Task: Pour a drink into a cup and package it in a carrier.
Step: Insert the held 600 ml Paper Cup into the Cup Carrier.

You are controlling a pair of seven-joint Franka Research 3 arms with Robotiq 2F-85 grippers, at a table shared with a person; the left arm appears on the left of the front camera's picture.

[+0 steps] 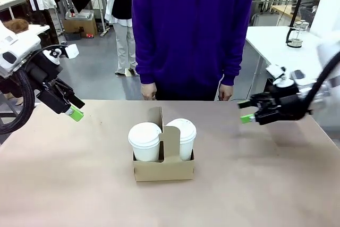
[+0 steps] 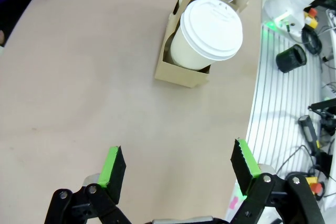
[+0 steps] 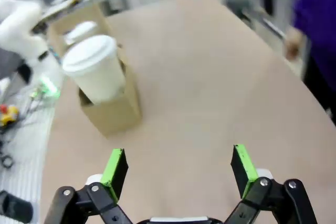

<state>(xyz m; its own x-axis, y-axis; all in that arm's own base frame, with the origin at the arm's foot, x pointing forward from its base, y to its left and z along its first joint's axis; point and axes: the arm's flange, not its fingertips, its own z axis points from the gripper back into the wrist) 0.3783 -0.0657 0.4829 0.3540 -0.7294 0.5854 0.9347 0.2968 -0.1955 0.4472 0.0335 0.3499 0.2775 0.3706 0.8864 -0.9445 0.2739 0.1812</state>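
Observation:
A brown cardboard carrier (image 1: 163, 169) stands in the middle of the table with an upright centre handle. Two white lidded paper cups sit in its slots, one on the left (image 1: 144, 140) and one on the right (image 1: 182, 137). The left wrist view shows the carrier (image 2: 181, 72) and the nearer cup (image 2: 207, 34) ahead of my fingers; the right wrist view shows the carrier (image 3: 112, 109) and a cup (image 3: 96, 67), blurred. My left gripper (image 1: 73, 110) hovers open at the table's left. My right gripper (image 1: 246, 111) hovers open at the right. Neither touches anything. The drink is out of view on this table.
A person in a purple top (image 1: 191, 30) stands at the far edge, hands (image 1: 149, 92) hanging by the table. A white side table (image 1: 276, 43) at the back right holds a glass press jug (image 1: 296, 34). Bare table surface (image 1: 79, 184) surrounds the carrier.

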